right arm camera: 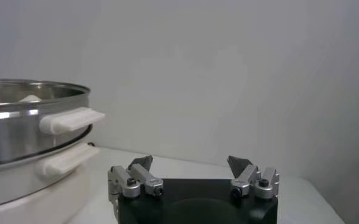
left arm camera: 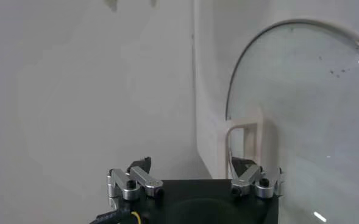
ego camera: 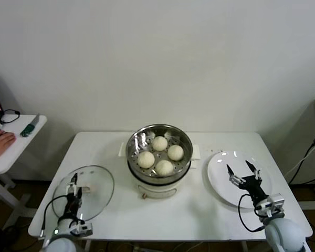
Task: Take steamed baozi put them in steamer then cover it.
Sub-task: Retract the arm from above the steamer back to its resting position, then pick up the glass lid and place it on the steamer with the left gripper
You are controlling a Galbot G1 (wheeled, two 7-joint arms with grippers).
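Observation:
The steamer (ego camera: 158, 152), a shiny steel basket on a white pot base, stands at the table's middle. Several cream-white baozi (ego camera: 159, 143) lie inside it. The clear glass cover (ego camera: 97, 197) lies flat on the table at the front left. My left gripper (ego camera: 75, 187) is open and empty above the cover's near side; in the left wrist view (left arm camera: 191, 167) the cover (left arm camera: 307, 109) and its white handle (left arm camera: 243, 143) lie just ahead. My right gripper (ego camera: 243, 169) is open and empty over the white plate (ego camera: 220, 181). The right wrist view (right arm camera: 190, 163) shows the steamer (right arm camera: 21, 122) off to one side.
The white plate at the front right holds nothing. A small side table (ego camera: 16, 147) stands at the far left with a person's hand (ego camera: 1, 142) on it. A white wall rises behind the table. Cables hang at the far right.

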